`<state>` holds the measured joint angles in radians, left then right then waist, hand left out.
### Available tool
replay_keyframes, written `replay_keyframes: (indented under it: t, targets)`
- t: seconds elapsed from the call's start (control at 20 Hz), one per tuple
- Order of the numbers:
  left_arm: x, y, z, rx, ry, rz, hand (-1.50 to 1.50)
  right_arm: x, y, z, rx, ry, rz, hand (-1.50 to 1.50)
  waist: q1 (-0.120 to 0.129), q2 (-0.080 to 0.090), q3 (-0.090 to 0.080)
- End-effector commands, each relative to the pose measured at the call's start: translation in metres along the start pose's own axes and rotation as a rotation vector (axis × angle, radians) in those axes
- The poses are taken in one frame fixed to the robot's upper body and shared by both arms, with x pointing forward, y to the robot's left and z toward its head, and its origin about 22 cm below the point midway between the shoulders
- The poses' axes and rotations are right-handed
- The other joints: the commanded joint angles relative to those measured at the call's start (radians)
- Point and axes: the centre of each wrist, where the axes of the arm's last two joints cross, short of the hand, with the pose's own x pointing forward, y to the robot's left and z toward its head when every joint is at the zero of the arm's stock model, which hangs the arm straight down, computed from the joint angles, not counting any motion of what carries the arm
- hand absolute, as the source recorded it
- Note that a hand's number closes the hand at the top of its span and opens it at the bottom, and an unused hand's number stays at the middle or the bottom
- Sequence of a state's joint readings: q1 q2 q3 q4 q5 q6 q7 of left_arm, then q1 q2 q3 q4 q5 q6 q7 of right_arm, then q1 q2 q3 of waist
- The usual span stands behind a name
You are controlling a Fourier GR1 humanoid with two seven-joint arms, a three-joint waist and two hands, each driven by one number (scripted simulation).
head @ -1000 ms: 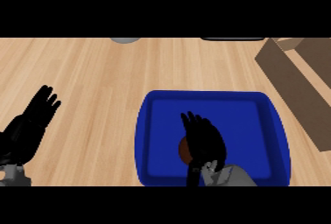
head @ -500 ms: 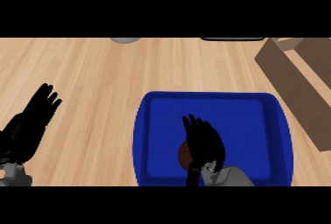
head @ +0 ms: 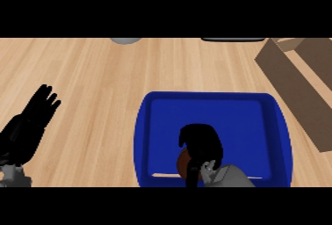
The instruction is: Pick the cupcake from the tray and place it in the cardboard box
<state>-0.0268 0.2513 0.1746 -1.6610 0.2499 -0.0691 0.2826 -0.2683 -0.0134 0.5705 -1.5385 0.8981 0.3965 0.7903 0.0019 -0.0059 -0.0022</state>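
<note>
Cupcake (head: 183,161): only a brown sliver shows, low in the blue tray (head: 214,103), near the tray's front wall, left of centre. Most of it hidden under the right hand (head: 202,143). Right hand sits on top of it, fingers (head: 194,132) curled down and over the cupcake, so closed round it. Cannot tell whether the cupcake is lifted off the tray floor or sitting on it. Grey right forearm (head: 230,178) enters from the lower edge, inside the tray outline.

Tray: deep blue, rectangular, raised rim, on the wooden surface (head: 97,79), centre-right of view. Nothing else visible in it besides cupcake and hand.

Cardboard box (head: 301,83): brown, to the right of the tray and further back, running off the right edge, top opening partly in view. Close to the tray's right rim but apart from it.

Left hand (head: 29,125): at the left edge, well apart from the tray, fingers straight and pointing up, open, holding nothing, resting.

Far edge of the surface: a grey rounded object (head: 125,40), cut off by the top, and a dark flat object (head: 233,39) to its right, also cut off. Cannot tell what either is.
</note>
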Motion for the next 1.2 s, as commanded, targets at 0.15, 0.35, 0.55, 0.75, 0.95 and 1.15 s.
replay_keyframes:
  t: [0.15, 0.35, 0.55, 0.75, 0.95, 1.15]
  targets:
    - [-0.002, 0.009, 0.004, -0.004, 0.008, 0.0, 0.0, -0.029, -0.028, -0.033, -0.032, 0.046, 0.009, 1.5, 0.003, 0.006, 0.002]
    - [0.017, -0.005, -0.002, -0.042, -0.031, -0.016, 0.0, -0.095, -0.084, -0.081, -0.103, 0.216, -0.121, 1.5, 0.031, 0.019, 0.004]
    - [0.003, 0.001, -0.007, -0.017, -0.004, -0.017, 0.0, -0.098, -0.116, -0.111, -0.103, 0.265, -0.125, 1.5, 0.028, 0.015, 0.003]
    - [0.008, -0.003, -0.014, -0.015, -0.002, 0.006, 0.0, -0.105, -0.129, -0.118, -0.204, 0.298, -0.072, 1.5, 0.016, 0.012, 0.003]
    - [0.004, -0.002, -0.006, -0.009, -0.003, 0.002, 0.0, -0.11, -0.131, -0.112, -0.33, 0.257, -0.059, 1.5, 0.007, 0.007, 0.002]
    - [-0.016, 0.007, 0.0, 0.008, 0.005, -0.009, 0.0, -0.083, -0.161, -0.09, -0.41, 0.225, -0.02, 1.5, -0.001, 0.005, 0.002]
